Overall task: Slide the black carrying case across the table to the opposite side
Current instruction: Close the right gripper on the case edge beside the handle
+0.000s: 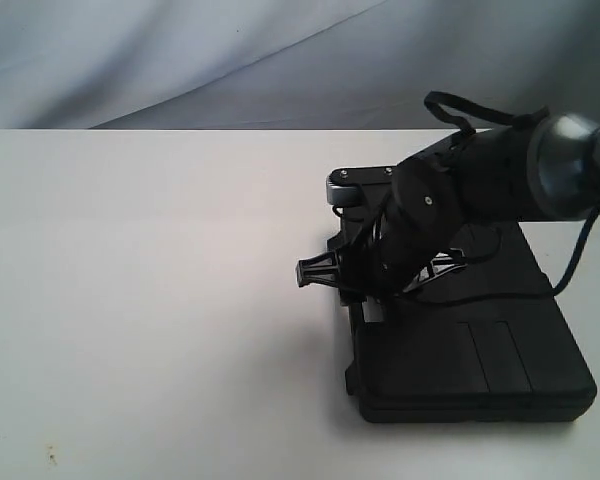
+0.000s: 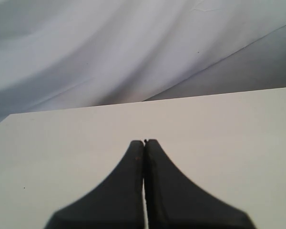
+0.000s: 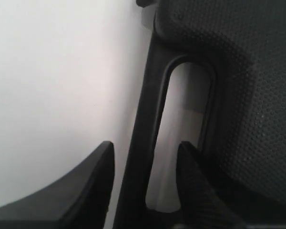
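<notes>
We saw the case lying at four o'clock on the tabletop, our right pincer released astride its handle bar, left pincer clenched empty, so we judged gripping underway, needing a clench before dragging toward nine o'clock.

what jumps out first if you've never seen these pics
In the exterior view, the black case lies at the right of the white table, with the right arm bent over it. The right gripper straddles the handle bar, one finger in the slot. The left gripper is shut, elsewhere over the table.
</notes>
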Tool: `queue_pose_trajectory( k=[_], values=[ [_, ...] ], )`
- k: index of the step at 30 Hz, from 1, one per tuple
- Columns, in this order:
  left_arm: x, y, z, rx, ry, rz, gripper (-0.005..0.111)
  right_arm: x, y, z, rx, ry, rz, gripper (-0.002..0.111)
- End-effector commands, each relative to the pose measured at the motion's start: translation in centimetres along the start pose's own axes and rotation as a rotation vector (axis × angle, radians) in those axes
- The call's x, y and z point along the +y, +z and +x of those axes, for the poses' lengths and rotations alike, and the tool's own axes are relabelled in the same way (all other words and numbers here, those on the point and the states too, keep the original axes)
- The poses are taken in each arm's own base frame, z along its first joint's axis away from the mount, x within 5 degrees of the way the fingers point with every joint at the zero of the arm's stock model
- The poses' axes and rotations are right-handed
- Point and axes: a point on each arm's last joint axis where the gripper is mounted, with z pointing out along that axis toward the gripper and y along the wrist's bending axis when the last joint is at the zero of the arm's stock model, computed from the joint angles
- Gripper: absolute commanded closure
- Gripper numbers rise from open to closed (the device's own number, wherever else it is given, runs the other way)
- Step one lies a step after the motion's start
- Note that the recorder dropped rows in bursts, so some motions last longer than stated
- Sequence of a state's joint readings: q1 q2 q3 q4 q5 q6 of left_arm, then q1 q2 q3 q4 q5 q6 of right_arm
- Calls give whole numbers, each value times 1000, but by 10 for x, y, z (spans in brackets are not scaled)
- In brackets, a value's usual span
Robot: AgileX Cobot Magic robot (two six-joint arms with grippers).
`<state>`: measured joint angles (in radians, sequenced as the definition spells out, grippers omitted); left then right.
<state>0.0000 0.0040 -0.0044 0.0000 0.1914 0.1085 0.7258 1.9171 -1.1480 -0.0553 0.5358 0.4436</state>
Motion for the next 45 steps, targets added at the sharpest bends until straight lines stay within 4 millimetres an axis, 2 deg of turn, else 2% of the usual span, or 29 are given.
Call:
queue_pose_trajectory(
  k=[1, 9, 20, 25, 31, 40, 45],
  values=[
    [0, 0, 0, -9, -15, 2, 107, -1, 8, -5, -34, -1, -8, 68],
    [0, 0, 0, -9, -15, 2, 107, -1, 22, -3, -22, 5, -8, 68],
    [0, 0, 0, -9, -15, 2, 107, 1, 23, -6, -60, 26, -36, 74],
    [0, 0, 0, -9, -15, 2, 107, 0, 23, -4, -41, 61, -28, 84],
    [0, 0, 0, -9, -15, 2, 107, 0, 23, -3, -26, 63, -21, 108],
    [0, 0, 0, -9, -15, 2, 107, 1, 23, -1, -9, 137, -30, 108],
    [0, 0, 0, -9, -15, 2, 107, 7, 30, -2, 16, 156, -37, 108]
  ],
)
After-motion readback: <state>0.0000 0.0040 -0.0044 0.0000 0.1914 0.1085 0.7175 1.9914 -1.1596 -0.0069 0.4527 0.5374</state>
